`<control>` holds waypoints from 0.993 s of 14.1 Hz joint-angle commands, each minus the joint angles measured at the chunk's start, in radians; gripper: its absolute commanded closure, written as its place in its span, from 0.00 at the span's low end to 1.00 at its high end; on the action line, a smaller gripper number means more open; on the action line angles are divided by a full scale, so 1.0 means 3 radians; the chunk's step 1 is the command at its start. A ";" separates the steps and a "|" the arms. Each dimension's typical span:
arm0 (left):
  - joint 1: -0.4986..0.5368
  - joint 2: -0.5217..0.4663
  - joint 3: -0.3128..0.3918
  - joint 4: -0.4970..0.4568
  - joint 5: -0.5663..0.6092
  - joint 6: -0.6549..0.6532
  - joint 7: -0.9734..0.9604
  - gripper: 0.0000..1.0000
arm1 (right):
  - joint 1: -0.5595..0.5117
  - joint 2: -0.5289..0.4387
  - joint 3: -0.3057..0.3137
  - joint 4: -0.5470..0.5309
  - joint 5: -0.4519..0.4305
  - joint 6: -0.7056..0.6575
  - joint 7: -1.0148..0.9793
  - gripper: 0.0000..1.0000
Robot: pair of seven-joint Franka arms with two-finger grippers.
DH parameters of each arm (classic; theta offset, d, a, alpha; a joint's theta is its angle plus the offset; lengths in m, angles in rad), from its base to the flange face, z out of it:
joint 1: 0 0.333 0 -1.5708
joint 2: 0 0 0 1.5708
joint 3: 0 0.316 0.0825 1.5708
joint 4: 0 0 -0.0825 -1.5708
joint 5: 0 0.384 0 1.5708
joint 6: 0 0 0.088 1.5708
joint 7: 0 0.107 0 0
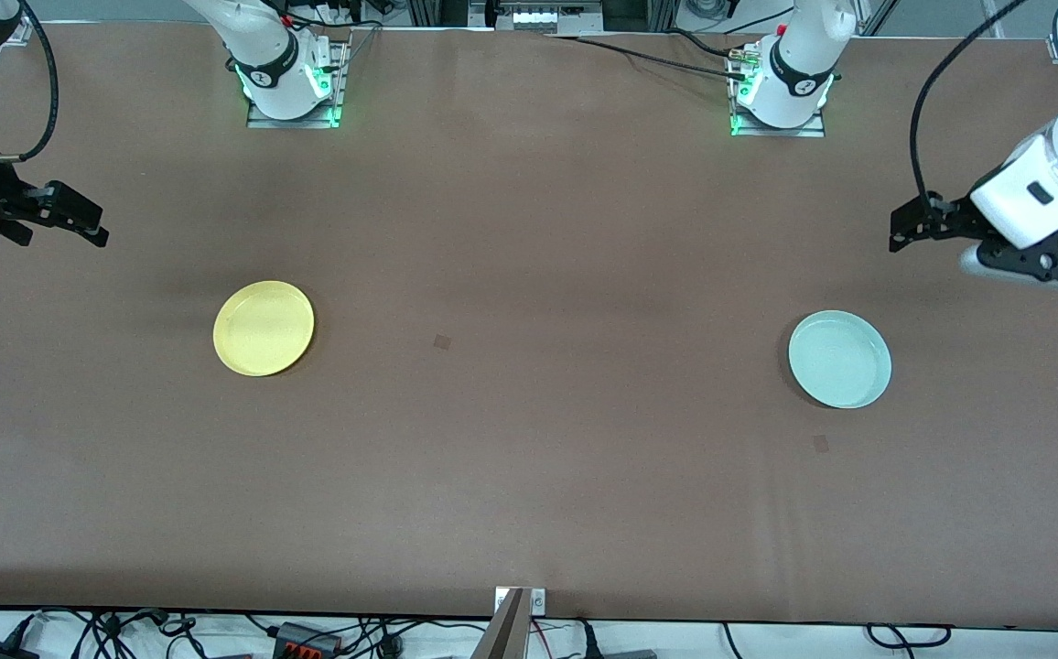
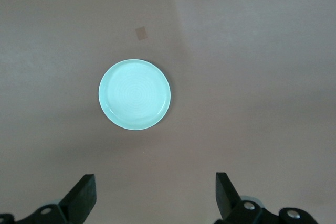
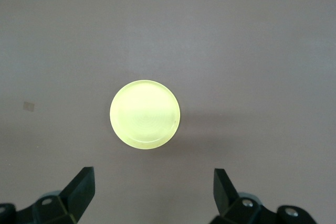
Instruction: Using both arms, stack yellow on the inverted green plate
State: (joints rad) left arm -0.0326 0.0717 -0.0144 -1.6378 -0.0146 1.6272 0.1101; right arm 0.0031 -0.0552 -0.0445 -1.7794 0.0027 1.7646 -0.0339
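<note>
A round pastel-yellow plate [image 3: 145, 114] is seen below the right gripper's [image 3: 153, 195] wide-spread fingers [image 3: 81, 188]; a round mint-green plate [image 2: 134, 94] is seen below the left gripper's [image 2: 156, 198] wide-spread fingers [image 2: 83, 195].

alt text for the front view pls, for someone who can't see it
A round pale mint-green plate lies rim up toward the left arm's end of a brown table, and a round pastel-yellow plate lies toward the right arm's end. The black two-finger left gripper and right gripper hang open and empty above the table's ends.
</note>
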 commanded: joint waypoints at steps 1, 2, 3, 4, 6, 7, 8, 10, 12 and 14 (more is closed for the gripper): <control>0.0164 0.0292 0.0022 0.0229 0.0028 -0.0122 0.0032 0.00 | 0.0020 0.0051 -0.0005 0.0072 0.0052 -0.0032 0.0036 0.00; 0.0236 0.0364 0.0022 0.0203 0.0028 -0.0162 0.0037 0.00 | 0.0020 0.0071 -0.0005 0.0072 0.0063 -0.0007 0.0036 0.00; 0.0282 0.0425 0.0022 0.0183 0.0028 -0.0218 0.0037 0.00 | 0.0036 0.0152 -0.0005 0.0082 0.0068 -0.0002 0.0006 0.00; 0.0308 0.0527 0.0022 0.0167 0.0023 -0.0214 0.0032 0.00 | 0.0036 0.0178 -0.0005 0.0087 0.0068 0.0009 -0.0015 0.00; 0.0333 0.0762 0.0017 0.0167 0.0018 -0.0183 0.0032 0.00 | 0.0076 0.0336 -0.0005 0.0087 0.0068 0.0019 -0.0010 0.00; 0.0359 0.0880 0.0017 0.0167 0.0018 -0.0138 0.0037 0.00 | 0.0137 0.0459 -0.0005 0.0087 0.0032 0.0024 -0.0015 0.00; 0.0430 0.0987 0.0007 0.0162 0.0018 -0.0026 0.0082 0.00 | 0.0168 0.0571 -0.0005 0.0087 0.0037 0.0039 -0.0005 0.00; 0.0563 0.1238 -0.0003 0.0152 -0.0038 0.0286 0.0525 0.00 | 0.0204 0.0776 -0.0005 0.0087 0.0057 0.0096 0.0000 0.00; 0.0691 0.1468 -0.0008 0.0152 -0.0323 0.0461 0.0732 0.00 | 0.0194 0.0970 -0.0005 0.0097 0.0068 0.0111 0.0000 0.00; 0.0824 0.1657 -0.0013 0.0152 -0.0523 0.0583 0.0859 0.00 | 0.0189 0.1155 -0.0010 0.0102 0.0063 0.0147 -0.0005 0.00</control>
State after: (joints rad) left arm 0.1707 0.5155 -0.0049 -1.6197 -0.1127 1.7806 0.3053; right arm 0.0600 0.2409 -0.0424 -1.7766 0.0073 1.8106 -0.0338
